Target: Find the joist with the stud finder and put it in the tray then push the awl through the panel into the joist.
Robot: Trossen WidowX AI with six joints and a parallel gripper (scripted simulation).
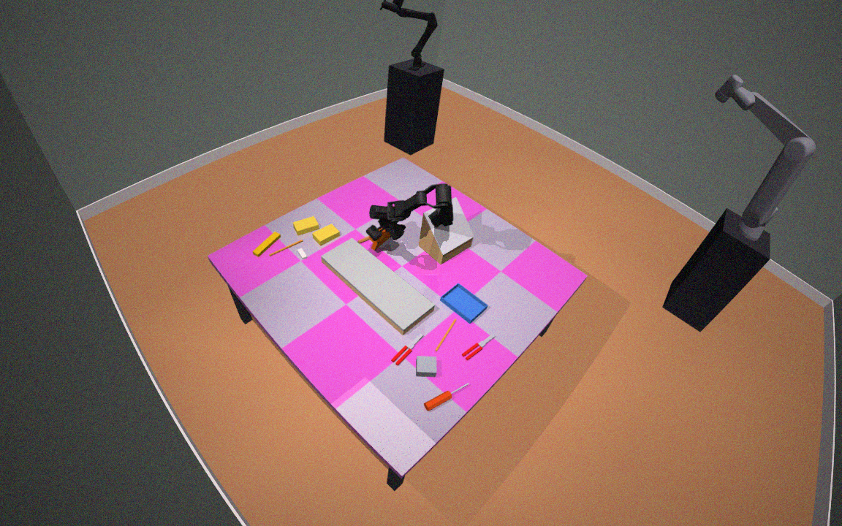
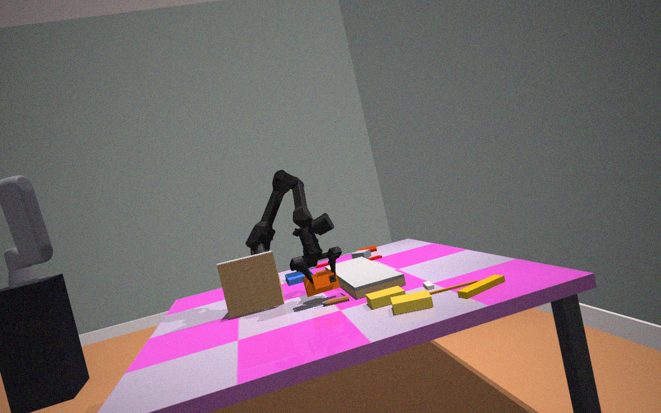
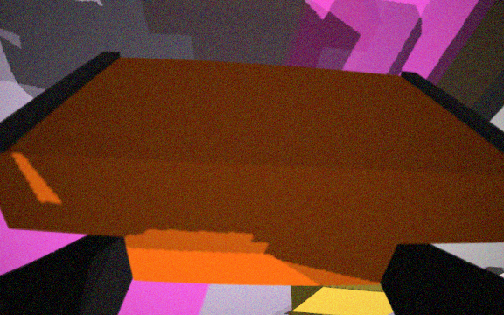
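Pretty plain room: dull grey-green walls are met by an orange-brown floor, with a pale skirting strip run along the edges. The worktop is checkered in magenta and light grey and carried on dark legs. Two black pedestals are set on the floor, and shadows are thrown under and beside the worktop.

Wrist view filled by stud finder; fingertips hidden behind it. Joist concealed under floor panel. Tray partly hidden behind stud finder in exterior view.
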